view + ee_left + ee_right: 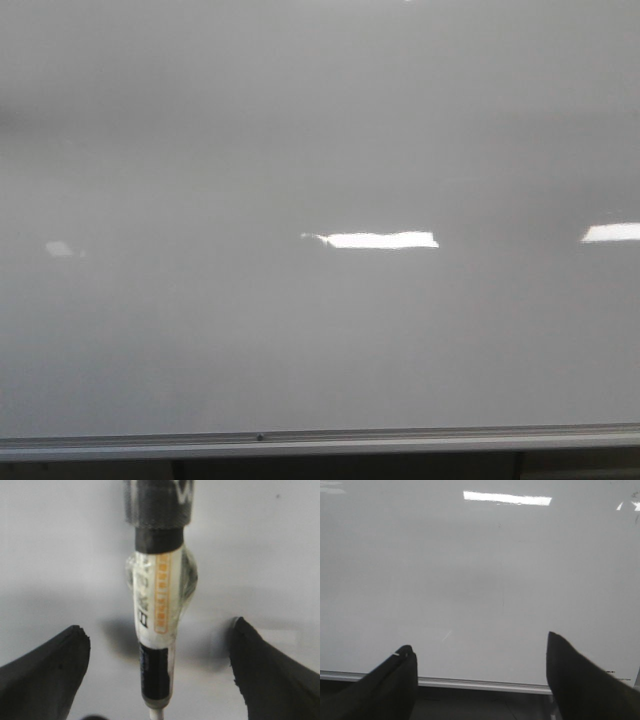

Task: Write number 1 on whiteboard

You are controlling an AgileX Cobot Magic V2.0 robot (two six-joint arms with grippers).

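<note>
Facing a whiteboard (300, 330) bare of any stroke in the front view; left claw (160, 645) gaping with a taped-on marker (157, 605) between its fingers, right claw (480, 655) spread and empty; best pressing the tip lightly, square-on, then pulling one short straight downward line

Large pale grey-white whiteboard (320, 150): glossy, smooth, mirror-like enough to throw hard bright reflections. Silver metal rail (400, 440) along its lower edge: brushed-looking, duller than the board face. Marker with white barrel and orange label (157, 610): plastic, wrapped in clear shiny film or tape that bulges and glints; its dark upper section looks matt, black lower band semi-gloss. Left gripper (160, 665) fingers (45, 670): black, matt, slightly rough, rubber-like edges. Right gripper (480, 670) fingers (585, 680): same matt black finish, no sheen.
</note>
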